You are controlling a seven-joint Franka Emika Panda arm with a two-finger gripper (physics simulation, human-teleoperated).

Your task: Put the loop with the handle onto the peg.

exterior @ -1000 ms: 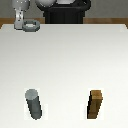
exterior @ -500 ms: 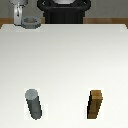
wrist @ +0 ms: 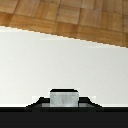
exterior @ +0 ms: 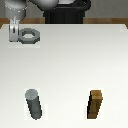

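The loop with the handle is a flat grey ring at the far left of the exterior view, near the table's back edge. My gripper is at its left side, shut on the short handle. In the wrist view the handle shows as a light grey block held between the dark fingers; the ring itself is hidden there. The peg, an upright dark grey cylinder, stands near the front of the table, well in front of the loop and slightly to the exterior view's right of it.
A brown wooden block stands upright to the exterior view's right of the peg. The white table ends at a dark robot base behind. Wooden floor lies beyond the table edge.
The gripper and the loop have shifted toward the exterior view's left and now sit lower in the picture, closer to the front. Peg and block have not moved.
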